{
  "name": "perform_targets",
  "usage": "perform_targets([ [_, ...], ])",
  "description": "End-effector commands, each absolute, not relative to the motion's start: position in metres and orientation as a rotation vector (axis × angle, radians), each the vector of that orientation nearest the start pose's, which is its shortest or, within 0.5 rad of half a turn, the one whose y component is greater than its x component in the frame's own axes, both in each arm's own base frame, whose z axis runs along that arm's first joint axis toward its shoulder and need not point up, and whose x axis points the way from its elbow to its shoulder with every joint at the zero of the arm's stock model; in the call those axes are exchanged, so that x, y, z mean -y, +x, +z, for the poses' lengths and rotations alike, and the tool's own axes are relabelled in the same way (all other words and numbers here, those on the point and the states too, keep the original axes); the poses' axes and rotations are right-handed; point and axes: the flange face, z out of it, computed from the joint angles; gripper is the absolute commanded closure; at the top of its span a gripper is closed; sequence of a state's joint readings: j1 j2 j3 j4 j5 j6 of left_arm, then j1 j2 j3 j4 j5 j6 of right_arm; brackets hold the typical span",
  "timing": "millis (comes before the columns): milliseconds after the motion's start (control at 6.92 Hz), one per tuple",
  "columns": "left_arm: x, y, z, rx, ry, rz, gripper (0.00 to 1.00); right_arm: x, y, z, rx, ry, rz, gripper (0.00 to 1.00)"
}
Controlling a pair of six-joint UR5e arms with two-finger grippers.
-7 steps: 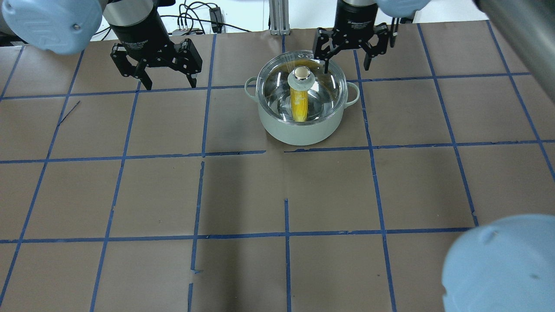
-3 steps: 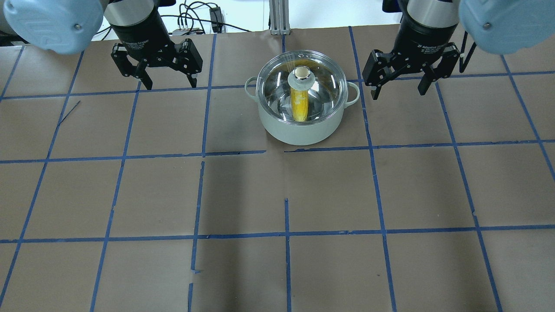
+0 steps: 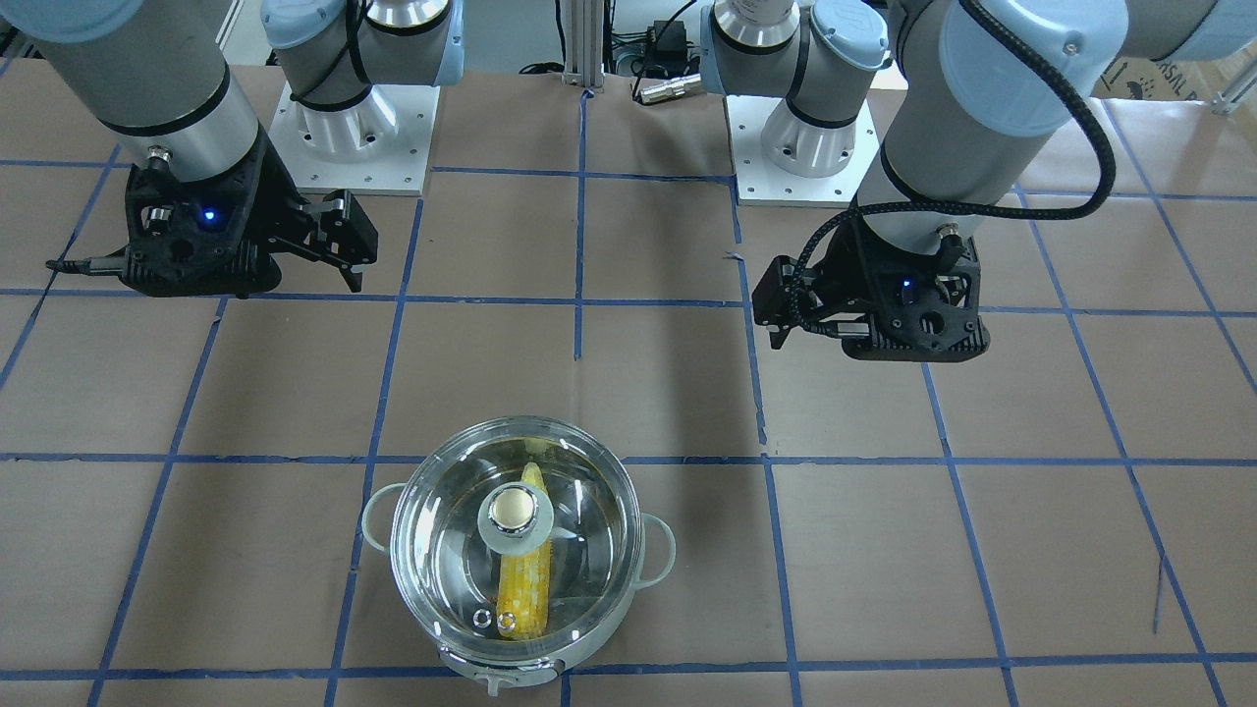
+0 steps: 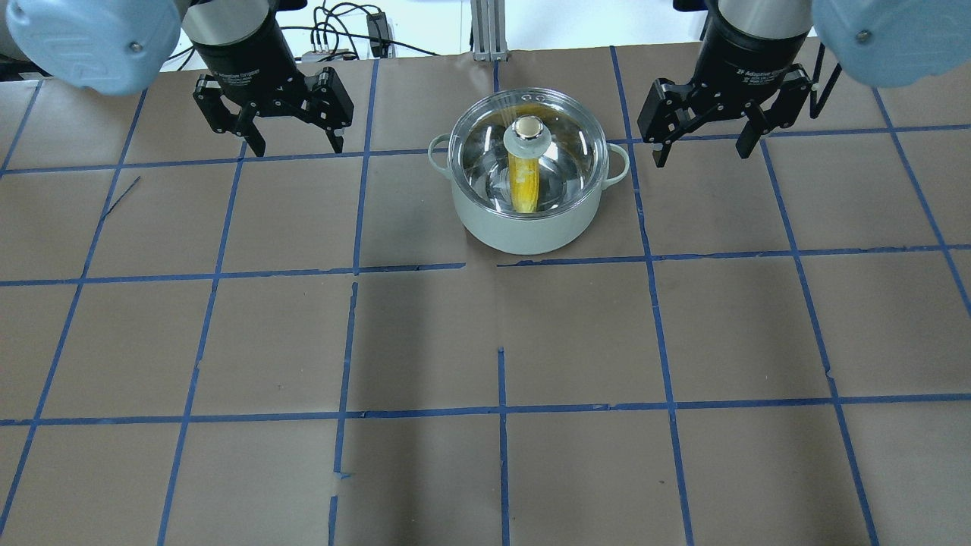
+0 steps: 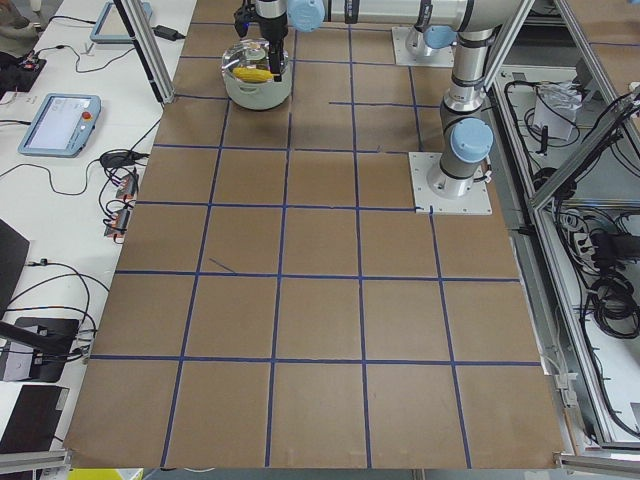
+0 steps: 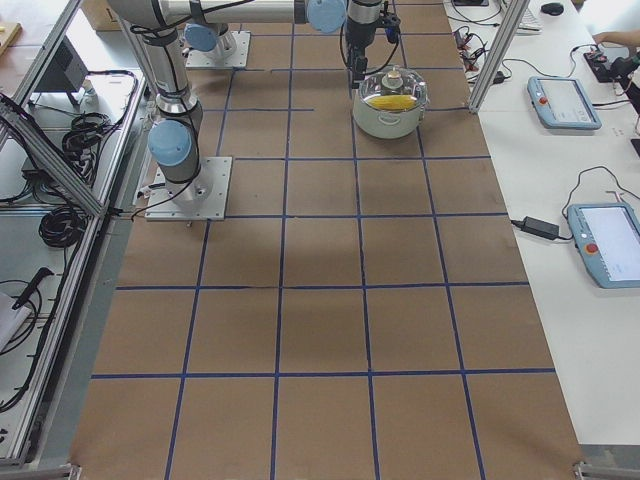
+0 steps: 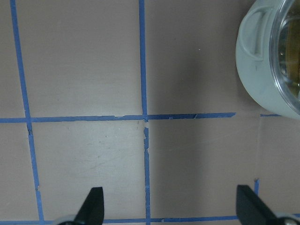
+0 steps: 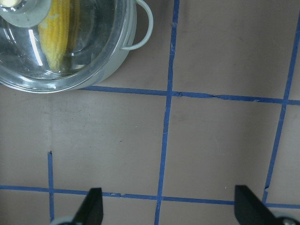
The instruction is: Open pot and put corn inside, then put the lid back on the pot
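the round steel pot (image 4: 523, 235) with its pale mint shell stood on the brown paper-covered table (image 4: 425, 341), on the side far from the robot's base and between the two arms in the overhead view. its clear glass dome lid (image 4: 565, 148) sat squarely on the rim, closed, with the gold-topped knob (image 4: 529, 135) at the centre and two small vent holes (image 3: 494, 620) at the edge away from the robot. the yellow corn cob (image 4: 523, 188) lay inside on the pot's floor, seen through the glass and running under the knob. the black left gripper (image 4: 297, 149) hung above the table well to one side of the pot, its fingers spread wide and holding nothing. the black right gripper (image 4: 704, 156) hung just beyond the pot's other loop handle (image 4: 620, 163), fingers likewise wide apart and empty. blue tape lines (image 4: 501, 413) marked the table in squares.
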State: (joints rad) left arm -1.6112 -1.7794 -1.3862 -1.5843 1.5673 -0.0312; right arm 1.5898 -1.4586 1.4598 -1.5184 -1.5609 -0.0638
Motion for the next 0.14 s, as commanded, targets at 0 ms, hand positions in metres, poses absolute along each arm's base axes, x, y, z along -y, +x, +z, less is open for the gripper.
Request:
perform_targets([
  [0,0.5702,-0.1576,0.4656,-3.146,0.017,0.056,0.00,0.5344,0.1446,0.4791,-3.130,-0.137,0.084,0.00],
])
